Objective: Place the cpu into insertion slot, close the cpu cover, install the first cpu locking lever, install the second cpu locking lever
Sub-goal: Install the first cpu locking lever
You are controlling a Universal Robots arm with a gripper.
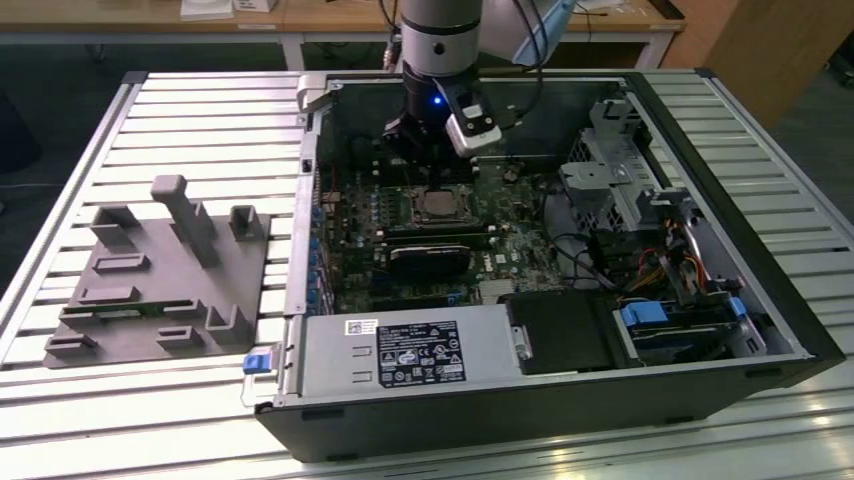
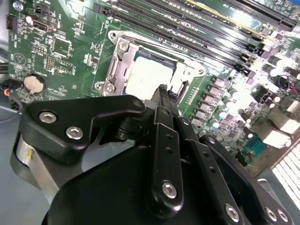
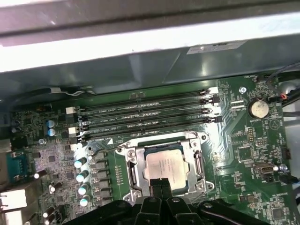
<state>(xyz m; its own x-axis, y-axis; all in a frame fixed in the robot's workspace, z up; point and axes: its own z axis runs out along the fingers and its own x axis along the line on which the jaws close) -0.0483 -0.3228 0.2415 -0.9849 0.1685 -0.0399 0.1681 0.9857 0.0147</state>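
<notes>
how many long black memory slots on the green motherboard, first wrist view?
4 long black memory slots, parallel: one nearest the grey case wall, two in the middle, one beside the square silvery-tan cpu. None seems hidden.

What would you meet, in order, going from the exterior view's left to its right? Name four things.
Grey plastic holder → cpu chip in its socket → metal drive cage → side wall of the computer case.
</notes>
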